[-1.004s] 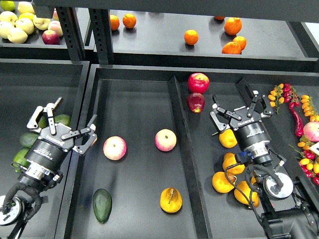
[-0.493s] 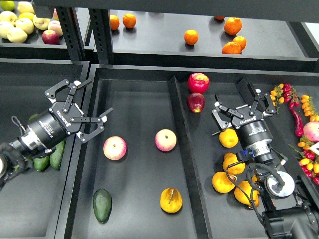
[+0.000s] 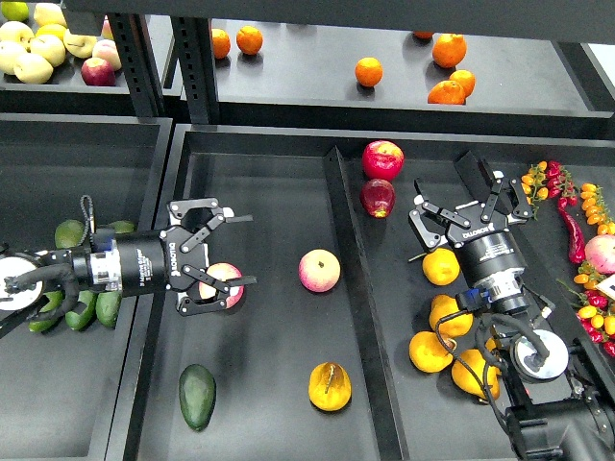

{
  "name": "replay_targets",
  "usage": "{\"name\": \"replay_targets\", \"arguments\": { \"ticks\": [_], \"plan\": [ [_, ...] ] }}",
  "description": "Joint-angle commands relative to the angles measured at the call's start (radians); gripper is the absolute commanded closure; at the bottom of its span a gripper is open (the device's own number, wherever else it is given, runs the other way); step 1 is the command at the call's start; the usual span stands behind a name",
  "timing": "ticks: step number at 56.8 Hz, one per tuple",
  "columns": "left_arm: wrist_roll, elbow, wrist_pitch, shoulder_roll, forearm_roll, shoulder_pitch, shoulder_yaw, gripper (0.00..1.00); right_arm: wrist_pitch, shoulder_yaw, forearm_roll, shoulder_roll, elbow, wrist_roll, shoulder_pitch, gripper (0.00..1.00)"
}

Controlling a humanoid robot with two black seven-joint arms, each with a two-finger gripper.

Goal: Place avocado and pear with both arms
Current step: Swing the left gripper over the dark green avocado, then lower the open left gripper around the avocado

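The dark green avocado [image 3: 197, 396] lies at the front left of the middle tray [image 3: 269, 192]. The golden pear [image 3: 330, 386] with a brown streak lies at the front right of the same tray. My left gripper [image 3: 252, 250] is open and empty. It reaches in level from the left, well behind the avocado, with its lower finger over a pink-yellow apple [image 3: 219, 279]. My right gripper [image 3: 461, 202] is open and empty. It is over the right tray, above a plain yellow pear [image 3: 440, 268] and far from the golden pear.
A second pink-yellow apple [image 3: 319, 270] sits mid-tray. A black divider [image 3: 351, 279] separates the trays. Two red apples [image 3: 382, 159] lie to the right of it. Several yellow pears [image 3: 430, 351] lie under my right arm. Lighter avocados [image 3: 69, 233] are in the left bin. Oranges [image 3: 368, 71] are on the shelf.
My left arm has swung right and down, from above the left bin to level over the middle tray, with its gripper now at the apple. The right gripper has barely moved.
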Motion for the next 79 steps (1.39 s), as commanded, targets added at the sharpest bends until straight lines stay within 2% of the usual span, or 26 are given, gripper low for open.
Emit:
{"name": "replay_targets", "arguments": {
  "ticks": [1,14,32,57,72,79],
  "plan": [
    [0.000,0.044,-0.008,-0.001,0.016,-0.118,0.183,0.10,0.005,0.001,0.000,0.000,-0.012,0.000,0.000,0.00],
    [0.000,0.103,-0.008,-0.012,0.140,-0.221,0.334,0.07,0.005,0.015,0.001,0.000,-0.013,0.000,0.009,0.00],
    [0.000,0.112,-0.008,-0.020,0.295,-0.219,0.394,0.01,0.005,0.015,0.017,0.000,-0.039,0.000,0.014,0.00],
    [0.000,0.203,-0.008,-0.083,0.305,-0.218,0.457,0.00,0.008,0.017,0.017,0.000,-0.059,0.000,0.014,0.00],
    [0.000,0.244,-0.008,-0.106,0.553,-0.216,0.526,0.02,0.009,0.018,0.017,0.000,-0.061,0.000,0.003,0.00],
    [0.000,0.244,-0.008,-0.112,0.570,-0.222,0.552,0.03,0.011,0.023,0.020,0.000,-0.065,0.000,0.000,0.00]
  ]
}}
